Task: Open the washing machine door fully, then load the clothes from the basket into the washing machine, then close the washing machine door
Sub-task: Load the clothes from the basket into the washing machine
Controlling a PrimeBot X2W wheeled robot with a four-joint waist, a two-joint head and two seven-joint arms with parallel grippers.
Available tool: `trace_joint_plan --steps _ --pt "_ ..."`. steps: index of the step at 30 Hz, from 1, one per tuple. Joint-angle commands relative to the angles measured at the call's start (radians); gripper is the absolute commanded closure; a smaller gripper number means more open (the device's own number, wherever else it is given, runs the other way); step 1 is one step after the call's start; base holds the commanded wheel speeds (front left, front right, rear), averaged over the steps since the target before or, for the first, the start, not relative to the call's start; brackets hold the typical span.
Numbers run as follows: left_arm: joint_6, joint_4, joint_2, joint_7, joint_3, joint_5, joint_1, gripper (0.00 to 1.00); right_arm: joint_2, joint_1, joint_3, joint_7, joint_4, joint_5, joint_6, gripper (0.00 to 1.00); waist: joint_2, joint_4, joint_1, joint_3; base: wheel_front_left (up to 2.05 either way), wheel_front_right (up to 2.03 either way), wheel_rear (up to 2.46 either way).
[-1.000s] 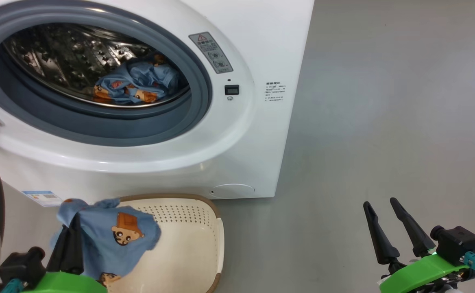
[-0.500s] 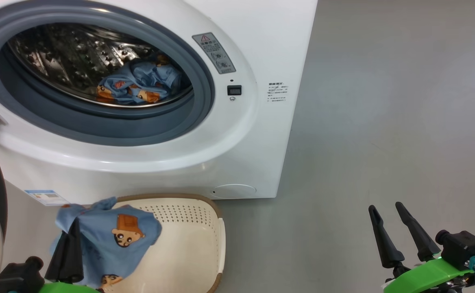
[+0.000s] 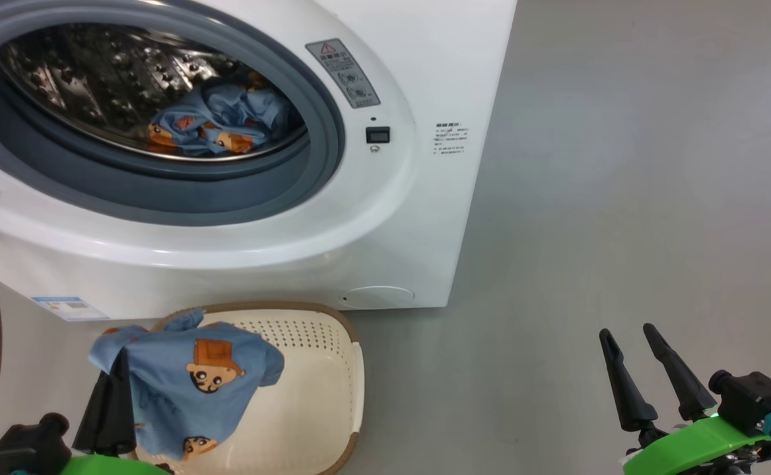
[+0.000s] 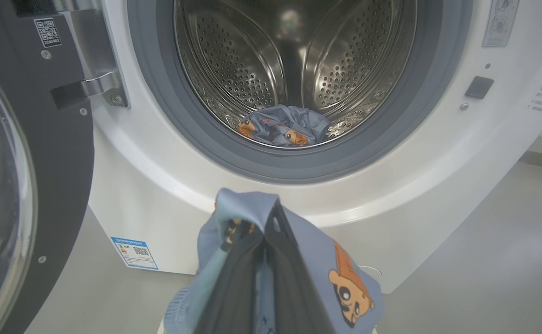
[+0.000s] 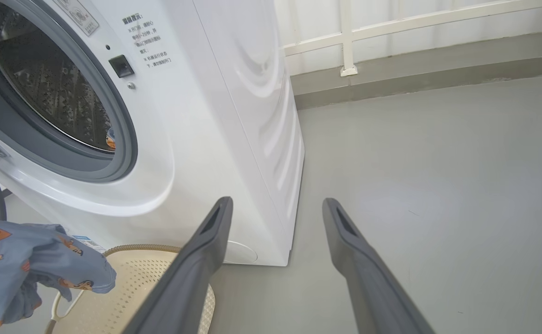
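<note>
With the head view shifted, the left gripper [image 4: 271, 227], clamped on a blue garment [image 3: 194, 389], is still holding it over the basket [image 3: 357, 382] at lower left, so loading the washing machine [image 3: 392, 218] comes next; the right gripper [image 3: 627, 333] idles open.

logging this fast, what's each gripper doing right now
Left gripper: shut on a light-blue garment.
Right gripper: open, holding nothing.

White washing machine [image 3: 392, 218]: door [image 4: 62, 185] swung open left; blue clothes [image 3: 214, 125] bundled inside; another garment [image 3: 187, 389] hanging above basket [image 3: 306, 340].
</note>
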Motion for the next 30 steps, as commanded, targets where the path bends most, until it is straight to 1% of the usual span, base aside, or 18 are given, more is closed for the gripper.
trace_joint_plan --steps 1,10,17,21,26,30 --pt "-0.002 -0.031 0.014 -0.014 0.037 -0.004 -0.027 1.0 -0.01 -0.012 0.021 -0.005 -0.026 -0.002 0.001 0.0 0.0 -0.002 0.0 0.01 0.0 0.0 0.0" --pt "-0.002 -0.025 0.023 -0.014 0.031 -0.01 -0.091 1.0 0.0 -0.039 0.016 -0.005 -0.032 -0.005 0.001 0.0 0.0 -0.012 0.0 0.067 0.0 0.0 0.0" --pt "-0.002 -0.042 0.039 -0.014 0.047 -0.011 -0.2 1.0 0.014 -0.066 0.018 -0.005 -0.033 -0.007 0.001 0.0 0.0 -0.026 0.0 0.108 0.0 0.0 0.0" --pt "-0.002 -0.048 0.054 -0.014 0.053 -0.004 -0.262 1.0 0.02 -0.078 0.021 -0.005 -0.032 -0.006 0.001 0.0 0.0 -0.034 0.0 0.122 0.0 0.0 0.0" --pt "-0.002 -0.047 0.085 -0.014 0.078 0.014 -0.386 1.0 0.03 -0.1 0.029 -0.005 -0.03 -0.005 0.001 0.0 0.0 -0.057 0.0 0.145 0.0 0.0 0.0" --pt "-0.002 -0.017 0.114 -0.014 0.08 0.031 -0.477 1.0 0.037 -0.111 0.031 -0.005 -0.029 -0.004 0.001 0.0 0.0 -0.082 0.0 0.16 0.0 0.0 0.0"
